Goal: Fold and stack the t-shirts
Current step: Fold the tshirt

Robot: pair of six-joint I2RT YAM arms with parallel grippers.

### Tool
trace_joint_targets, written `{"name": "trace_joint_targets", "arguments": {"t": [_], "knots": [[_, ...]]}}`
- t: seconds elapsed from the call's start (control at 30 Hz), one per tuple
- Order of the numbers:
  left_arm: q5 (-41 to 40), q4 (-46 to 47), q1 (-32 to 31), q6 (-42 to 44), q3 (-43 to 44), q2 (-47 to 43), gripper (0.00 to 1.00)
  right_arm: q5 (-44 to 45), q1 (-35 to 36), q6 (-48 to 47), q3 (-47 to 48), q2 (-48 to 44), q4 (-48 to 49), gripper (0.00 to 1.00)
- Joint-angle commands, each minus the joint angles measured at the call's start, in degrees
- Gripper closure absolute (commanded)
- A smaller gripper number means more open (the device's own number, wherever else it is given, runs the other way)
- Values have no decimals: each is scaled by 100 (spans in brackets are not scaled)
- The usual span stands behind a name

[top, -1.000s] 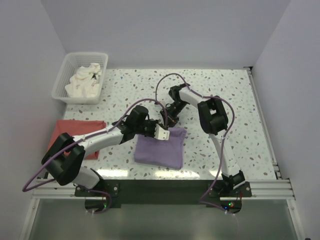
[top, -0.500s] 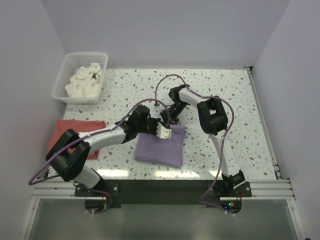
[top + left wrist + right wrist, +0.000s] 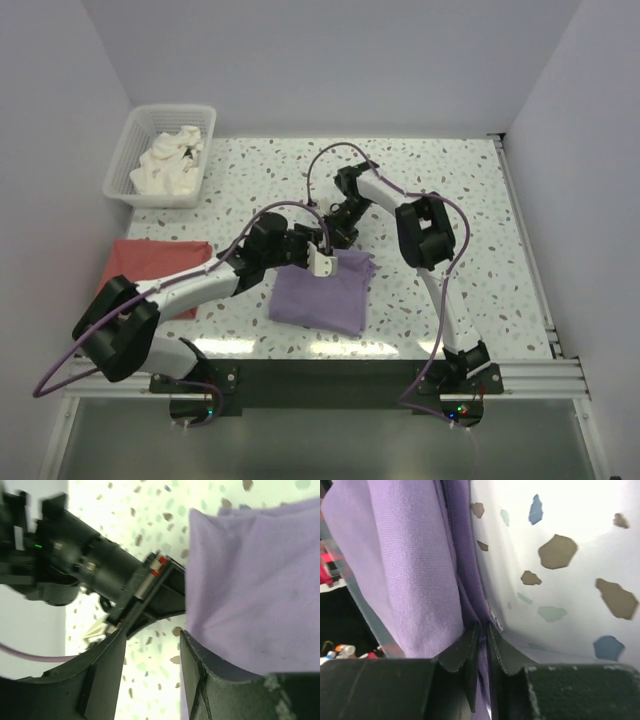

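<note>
Lilac t-shirt (image 3: pixel 322 295) lies folded on the tabletop (image 3: pixel 480 200); the right gripper's (image 3: pixel 481 636) fingers pinch its far edge, while the left gripper's (image 3: pixel 152 636) fingers stand apart beside it.

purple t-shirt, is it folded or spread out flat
Folded: from above the purple t-shirt lies as a compact rectangle with no sleeves sticking out, and the right wrist view shows cloth layers stacked at its edge.
</note>
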Motion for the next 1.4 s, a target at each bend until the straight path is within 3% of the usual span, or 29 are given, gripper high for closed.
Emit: {"name": "trace_joint_targets", "arguments": {"t": [0.0,0.2,0.33,0.47,0.53,0.6,0.8,0.83,0.9,1.37], "knots": [[163,-42,-14,-398,71,-773,48,413,20,-135,451,-338,-36,84],[312,-1595,13,-873,395,-1364,50,808,20,-170,935,-654,-211,80],[882,-2782,520,-1488,861,-1259,48,1370,-24,-477,1023,-987,-273,75],[2171,-3776,1391,-2165,1799,-296,44,1503,-330,-671,989,-1331,-562,58],[2604,-4503,1803,-2070,2388,137,37,1371,-471,-767,848,-1506,-756,54],[2992,-4961,1990,-2009,2706,706,37,1257,-595,-803,481,-1647,-923,52],[3028,-5755,2315,-1780,3744,2078,37,1011,-674,-611,-960,-2175,-434,49],[2993,-5747,2342,-1788,3780,2177,36,1002,-683,-575,-1093,-2193,-345,44],[2748,-5826,2351,-1675,3885,2449,36,984,-683,-496,-1374,-2193,-169,42],[2045,-5668,2438,-1585,3930,3030,33,1054,-744,-126,-1736,-1947,429,45]]}}
